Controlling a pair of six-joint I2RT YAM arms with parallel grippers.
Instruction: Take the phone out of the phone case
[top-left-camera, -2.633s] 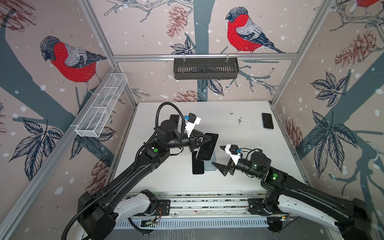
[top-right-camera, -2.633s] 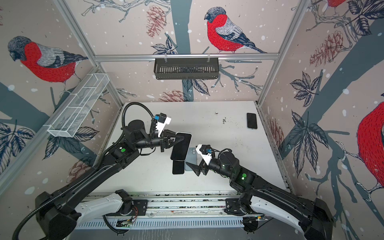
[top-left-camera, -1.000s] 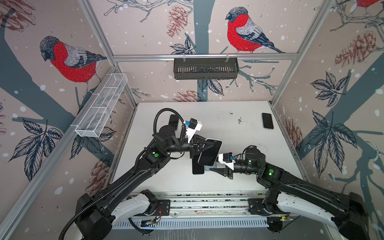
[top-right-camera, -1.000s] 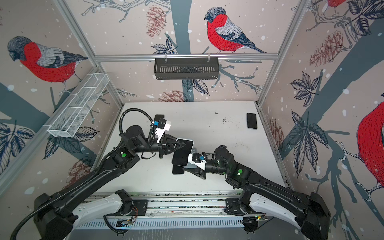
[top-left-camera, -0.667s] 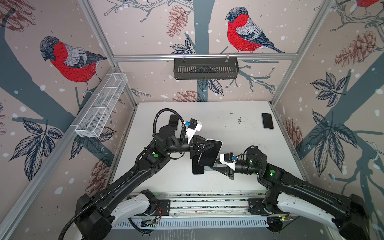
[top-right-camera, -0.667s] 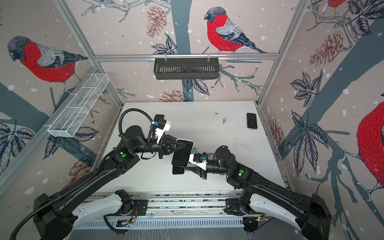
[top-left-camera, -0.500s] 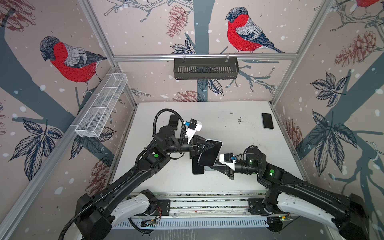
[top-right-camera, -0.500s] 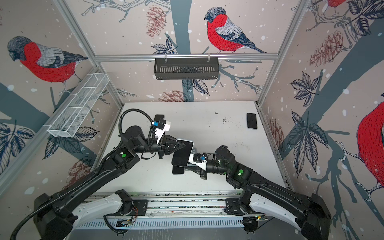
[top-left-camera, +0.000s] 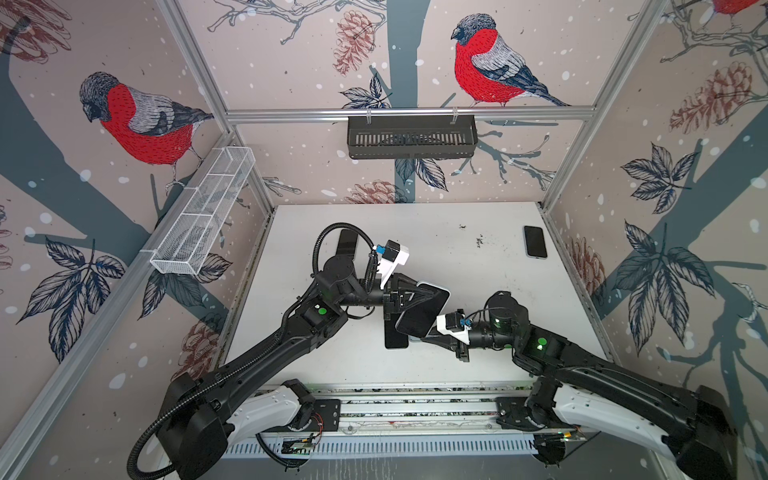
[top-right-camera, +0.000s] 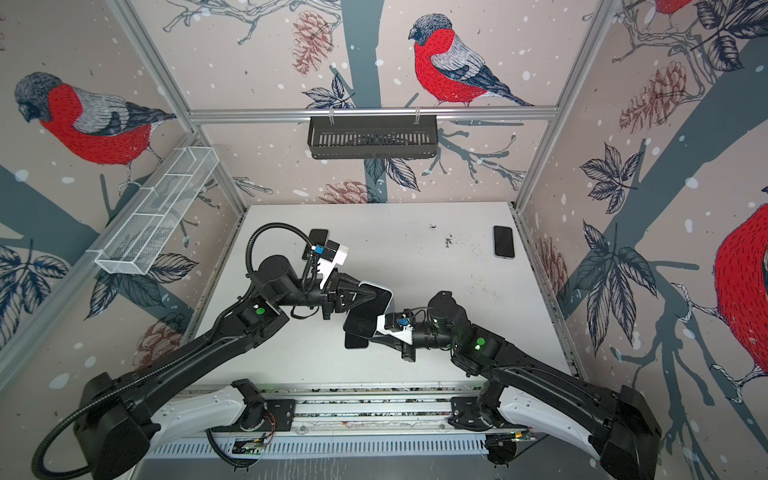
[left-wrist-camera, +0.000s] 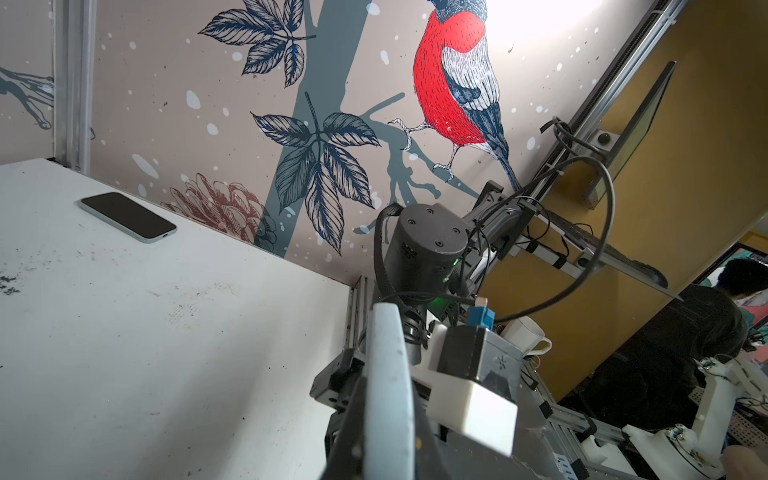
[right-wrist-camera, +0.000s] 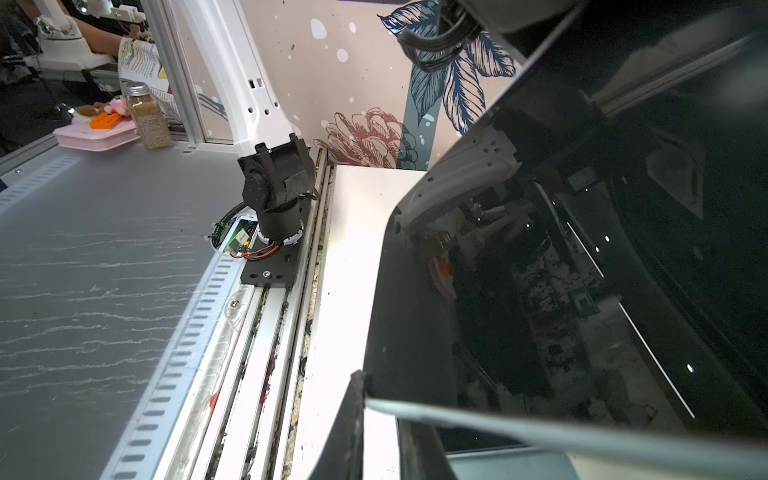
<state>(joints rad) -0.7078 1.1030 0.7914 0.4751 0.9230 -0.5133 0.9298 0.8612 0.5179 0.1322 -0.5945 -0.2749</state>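
The left gripper (top-left-camera: 430, 294) is clamped on the pale phone case (left-wrist-camera: 388, 395), seen edge-on between its fingers only in the left wrist view; both top views show the cased phone (top-left-camera: 420, 318) tilted, screen upward, held above the table (top-left-camera: 478, 270); the right gripper (top-left-camera: 428, 338) meets its near end, tips hidden beneath it; the right wrist view shows glass beside one finger (right-wrist-camera: 349, 428), its grip unclear.
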